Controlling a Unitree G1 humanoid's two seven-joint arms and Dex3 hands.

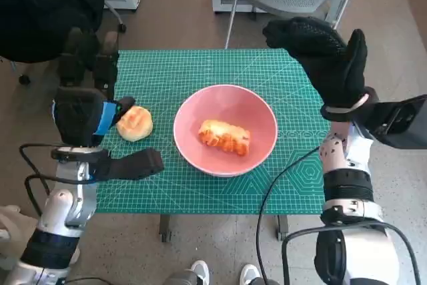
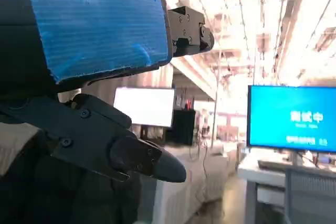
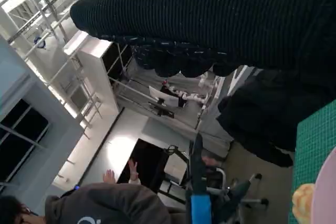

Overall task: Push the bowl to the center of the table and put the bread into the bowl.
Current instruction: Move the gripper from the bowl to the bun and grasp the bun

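Half finishing the job, seemingly: across the green table [image 1: 280,185], keeping the pink bowl [image 1: 257,115] near the middle with one long bread [image 1: 224,137] lying inside, but leaving a round bread [image 1: 135,123] outside, just beside the left hand [image 1: 83,121]. Spreading both left hand and raised right hand [image 1: 327,58] loose, grasping nothing. Showing pale writing on a blue screen [image 2: 292,116], too blurry for reading.
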